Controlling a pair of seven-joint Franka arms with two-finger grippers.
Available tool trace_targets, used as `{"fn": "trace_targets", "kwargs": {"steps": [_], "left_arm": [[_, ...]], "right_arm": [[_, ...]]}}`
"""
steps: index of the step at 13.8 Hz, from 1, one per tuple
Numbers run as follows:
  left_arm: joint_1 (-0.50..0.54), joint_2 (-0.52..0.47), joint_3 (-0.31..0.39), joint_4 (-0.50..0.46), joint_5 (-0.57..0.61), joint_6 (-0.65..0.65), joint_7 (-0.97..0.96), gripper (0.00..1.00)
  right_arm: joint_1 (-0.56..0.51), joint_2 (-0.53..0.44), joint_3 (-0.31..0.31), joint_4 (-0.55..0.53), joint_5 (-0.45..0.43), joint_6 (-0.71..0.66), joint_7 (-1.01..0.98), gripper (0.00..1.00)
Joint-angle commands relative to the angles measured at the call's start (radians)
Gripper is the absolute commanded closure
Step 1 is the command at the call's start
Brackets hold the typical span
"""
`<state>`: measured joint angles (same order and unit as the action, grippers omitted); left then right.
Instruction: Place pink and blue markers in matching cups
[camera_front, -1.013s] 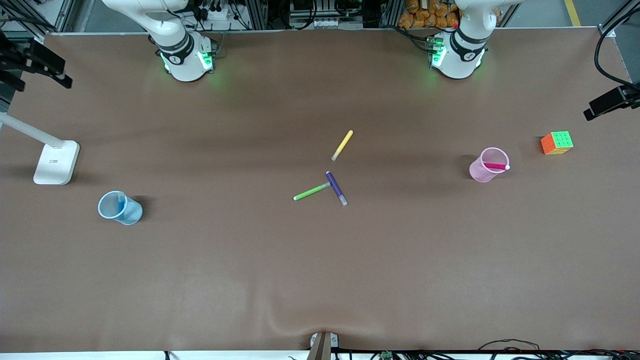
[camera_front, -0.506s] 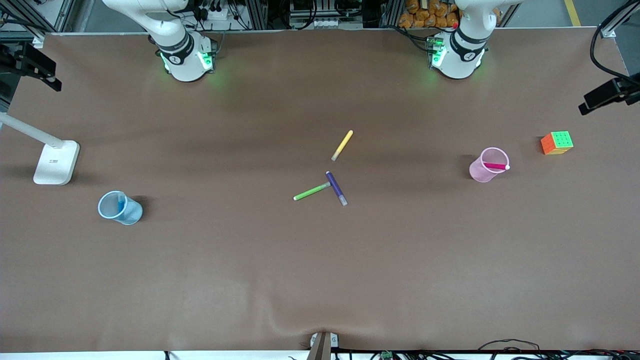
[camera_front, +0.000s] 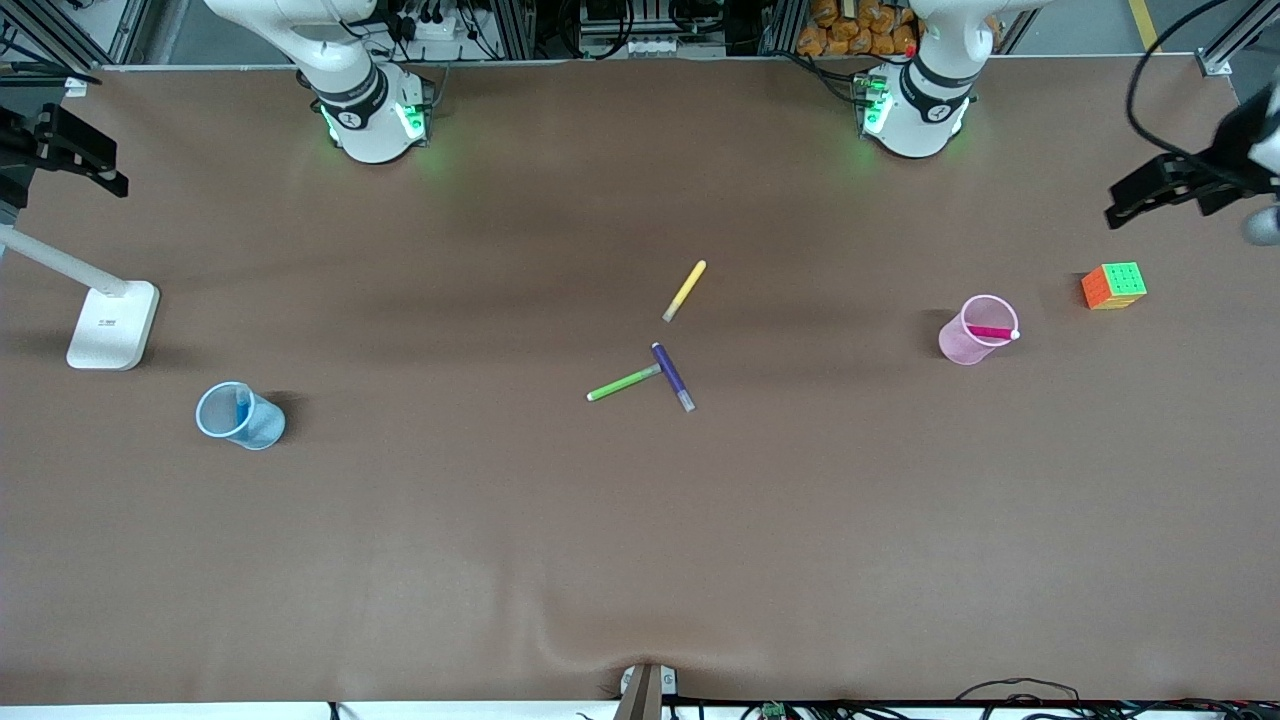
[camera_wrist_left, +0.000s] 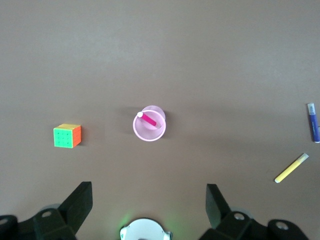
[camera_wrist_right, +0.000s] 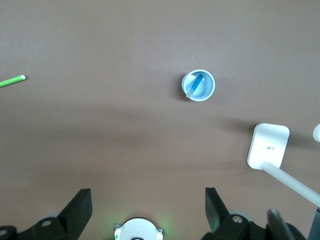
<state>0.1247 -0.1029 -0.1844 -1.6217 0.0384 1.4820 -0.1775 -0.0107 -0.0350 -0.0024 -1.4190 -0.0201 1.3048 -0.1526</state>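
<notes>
A slim magenta-pink marker (camera_front: 991, 332) is seen leaning inside the translucent pale pink plastic cup (camera_front: 968, 338), its pale cap over the rim. A bright blue marker (camera_front: 243, 405) stands in the translucent pale blue cup (camera_front: 236, 415), though its cap is hard to make out.

A multicoloured puzzle cube (camera_front: 1113, 286) sits near the pink cup; a white lamp base (camera_front: 113, 323) near the blue one. Yellow (camera_front: 685, 290), green (camera_front: 624, 383) and dark purple (camera_front: 673, 376) felt-tip markers lie mid-table.

The left gripper (camera_wrist_left: 149, 206) is held high over the pink cup, spread wide and empty. The right gripper (camera_wrist_right: 148, 207), likewise wide and empty, is raised over the blue cup's end.
</notes>
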Motion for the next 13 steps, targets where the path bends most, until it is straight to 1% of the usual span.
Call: {"fn": "trace_targets", "kwargs": {"steps": [1, 4, 10, 13], "left_arm": [[-0.065, -0.104, 0.048, -0.106, -0.014, 0.043, 0.009, 0.00], [-0.097, -0.098, 0.075, -0.081, -0.015, 0.037, 0.020, 0.00], [-0.096, -0.092, 0.068, -0.044, -0.015, -0.044, 0.029, 0.00], [-0.097, -0.092, 0.072, -0.040, -0.048, -0.065, 0.029, 0.00]], "right_arm": [[-0.009, 0.027, 0.004, 0.054, -0.003, -0.032, -0.013, 0.00], [-0.003, 0.027, 0.005, 0.052, -0.003, -0.032, -0.005, 0.00], [-0.002, 0.024, 0.007, 0.046, -0.004, -0.038, -0.001, 0.00], [0.000, 0.023, 0.007, 0.045, -0.004, -0.039, -0.001, 0.00]]}}
